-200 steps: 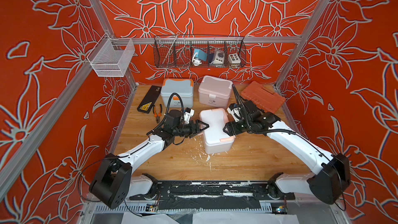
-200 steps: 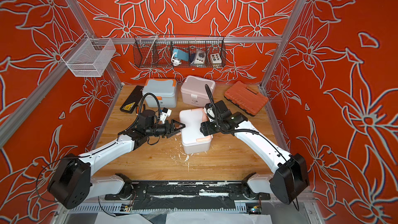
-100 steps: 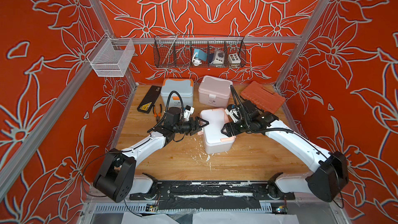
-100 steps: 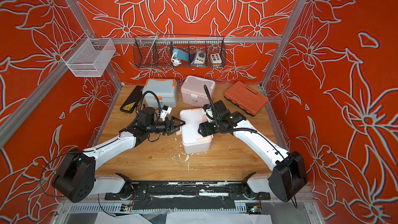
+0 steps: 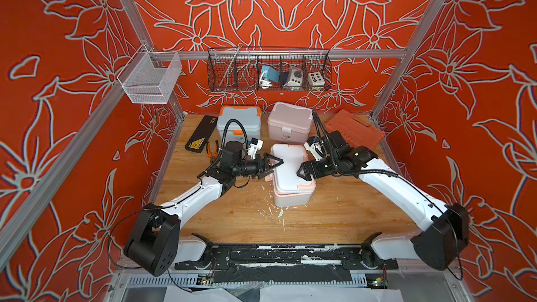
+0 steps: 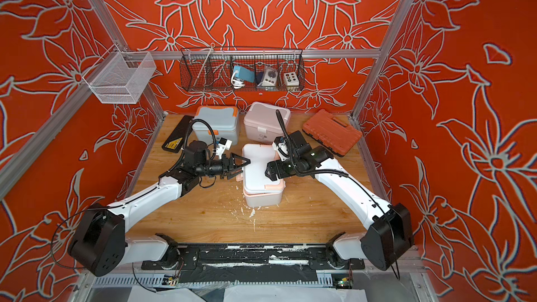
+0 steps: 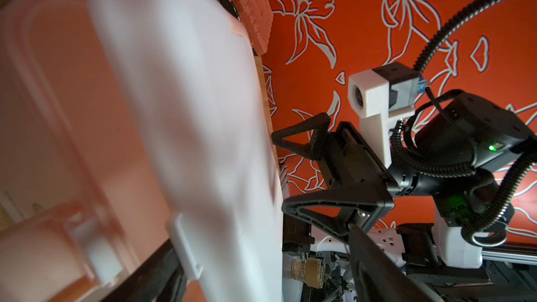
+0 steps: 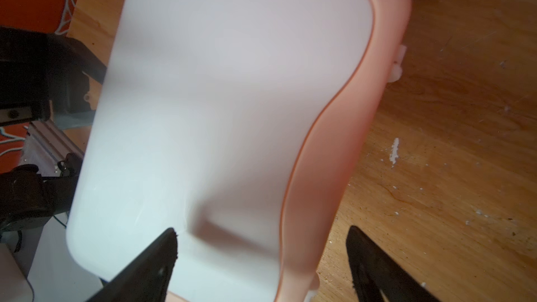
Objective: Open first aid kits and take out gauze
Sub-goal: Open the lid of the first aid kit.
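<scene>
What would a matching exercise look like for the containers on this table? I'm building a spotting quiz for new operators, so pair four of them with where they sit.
Things:
1. blue-grey box
2. pale pink box
3. white box
4. orange tool case

Places:
a. middle of the table, in front of the others
b. far corner, set at an angle
c. beside the flat black case
d. directly behind the white box

Pairs: 1-c, 2-d, 3-a, 4-b.
</scene>
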`<state>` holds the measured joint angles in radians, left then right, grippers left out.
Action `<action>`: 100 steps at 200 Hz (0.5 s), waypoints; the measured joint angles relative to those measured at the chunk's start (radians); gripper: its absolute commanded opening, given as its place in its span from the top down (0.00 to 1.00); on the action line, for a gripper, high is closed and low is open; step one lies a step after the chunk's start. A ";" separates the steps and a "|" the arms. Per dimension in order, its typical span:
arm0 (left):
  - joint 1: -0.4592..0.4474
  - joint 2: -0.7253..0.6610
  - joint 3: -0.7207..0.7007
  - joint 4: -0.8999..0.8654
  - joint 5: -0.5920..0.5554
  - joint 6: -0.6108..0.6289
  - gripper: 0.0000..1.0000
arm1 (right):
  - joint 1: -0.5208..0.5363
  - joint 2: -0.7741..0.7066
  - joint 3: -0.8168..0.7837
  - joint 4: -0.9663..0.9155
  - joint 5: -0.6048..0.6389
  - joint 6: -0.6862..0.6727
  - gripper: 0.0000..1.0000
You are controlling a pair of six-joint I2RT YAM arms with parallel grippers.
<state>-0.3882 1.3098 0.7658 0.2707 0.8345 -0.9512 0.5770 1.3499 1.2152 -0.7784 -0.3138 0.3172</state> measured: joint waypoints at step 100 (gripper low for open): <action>-0.152 0.086 0.262 -0.024 -0.035 0.005 0.19 | 0.000 -0.214 0.085 -0.083 0.079 0.010 0.11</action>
<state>-0.5404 1.3956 1.0283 0.2462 0.7990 -0.9466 0.5770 1.1355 1.3006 -0.8616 -0.2348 0.3271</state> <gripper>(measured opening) 0.806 0.887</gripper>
